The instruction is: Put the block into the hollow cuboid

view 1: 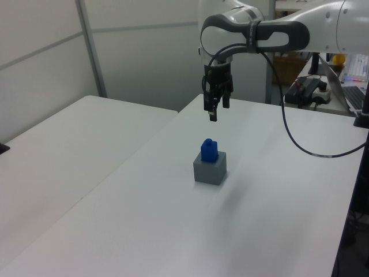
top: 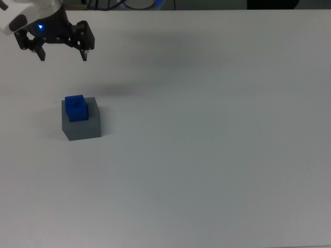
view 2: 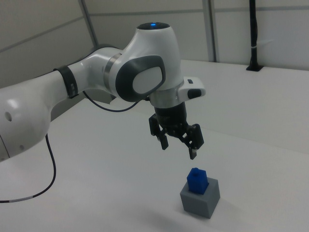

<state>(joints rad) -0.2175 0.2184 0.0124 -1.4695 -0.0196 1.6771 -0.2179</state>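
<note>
The bright-blue block (top: 75, 107) stands upright in the recess of the grey hollow cuboid (top: 81, 125), its upper part sticking out above the top face. Both also show in the left view, block (view 1: 209, 150) in cuboid (view 1: 210, 169), and in the right view, block (view 2: 197, 180) in cuboid (view 2: 200, 198). My gripper (top: 62, 55) hangs open and empty well above the block, fingers spread wide. It appears high over the cuboid in the left view (view 1: 213, 111) and in the right view (view 2: 179, 148).
The white table (top: 217, 134) stretches wide to the top view's right. A black cable (top: 124, 5) runs from the arm along the top view's upper edge. A second table (view 1: 63, 138) stands at the left view's left.
</note>
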